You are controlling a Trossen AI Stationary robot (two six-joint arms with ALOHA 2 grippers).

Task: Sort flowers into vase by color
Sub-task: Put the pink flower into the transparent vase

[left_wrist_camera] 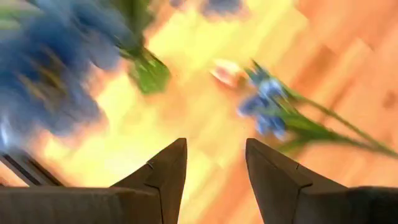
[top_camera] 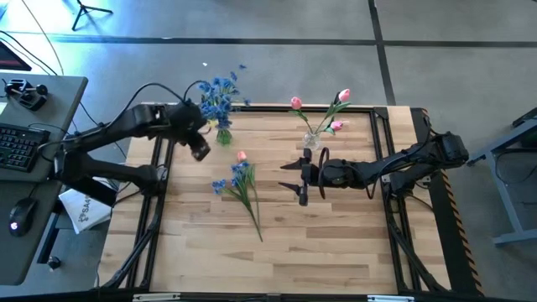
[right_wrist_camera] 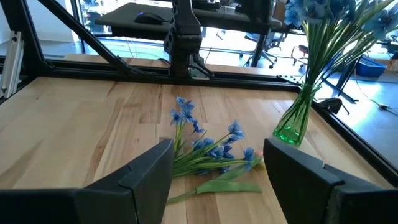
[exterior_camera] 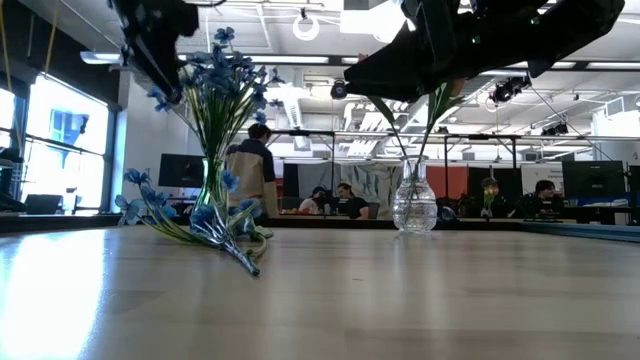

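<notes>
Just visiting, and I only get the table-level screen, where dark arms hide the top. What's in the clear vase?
Observer: Pink tulips stand in the clear vase.
Operator: Is the bunch lying on the table all blue?
Observer: No, one pink bud lies among the loose blue stems.
Operator: Is either claw holding anything?
Observer: No. The left gripper by the green vase and the right gripper near the clear vase are both open and empty.

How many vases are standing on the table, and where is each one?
2. A green vase holding blue flowers stands at the far left of the table; a clear vase holding pink flowers stands at the far middle-right.
</notes>
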